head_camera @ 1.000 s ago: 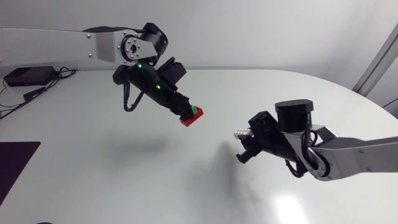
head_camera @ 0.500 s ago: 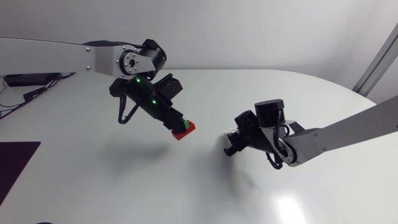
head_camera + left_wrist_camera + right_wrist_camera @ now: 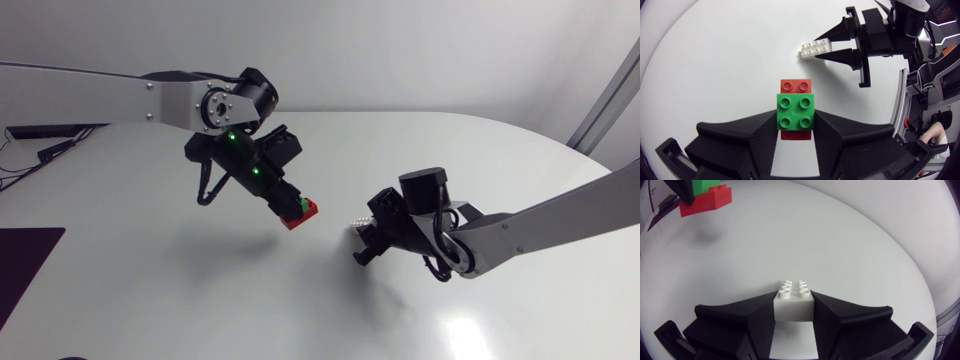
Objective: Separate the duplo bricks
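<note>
Gripping stack (image 3: pixel 795 110) left, white brick (image 3: pixel 793 302) right

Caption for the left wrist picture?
Left gripper clamps a green brick stacked on a red brick; ahead, right gripper holds a white brick.

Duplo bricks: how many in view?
3: green brick stacked on red brick, in the left claw; white brick in the right claw. None looks hidden.
</note>
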Robot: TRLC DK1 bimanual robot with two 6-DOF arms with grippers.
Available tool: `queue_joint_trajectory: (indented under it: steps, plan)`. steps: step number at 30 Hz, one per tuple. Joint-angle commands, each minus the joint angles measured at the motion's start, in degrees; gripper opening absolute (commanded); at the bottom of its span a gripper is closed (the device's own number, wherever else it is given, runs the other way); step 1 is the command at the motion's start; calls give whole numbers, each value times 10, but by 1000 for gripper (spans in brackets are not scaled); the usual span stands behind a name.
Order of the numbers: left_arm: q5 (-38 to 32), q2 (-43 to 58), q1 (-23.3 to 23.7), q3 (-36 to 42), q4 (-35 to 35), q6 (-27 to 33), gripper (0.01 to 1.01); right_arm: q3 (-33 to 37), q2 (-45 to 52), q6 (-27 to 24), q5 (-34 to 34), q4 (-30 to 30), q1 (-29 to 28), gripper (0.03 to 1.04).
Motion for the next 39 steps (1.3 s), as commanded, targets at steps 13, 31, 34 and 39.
queue_joint_trajectory:
  steps: [13, 31, 34, 39]
  plan:
    - [-13, -12, -22, -17, 7, -2, 77, -58, 1, -33, 1, -45, 5, 698]
    - [16, -66, -46, -23, 8, 114, 79, 1, -270, -85, -178, -277, -85, 895]
    - [40, -76, -54, -30, 6, 162, 79, 16, -274, -111, -215, -318, -85, 895]
    - [89, -85, -66, -41, -24, 244, 80, 37, -277, -150, -277, -380, -80, 895]
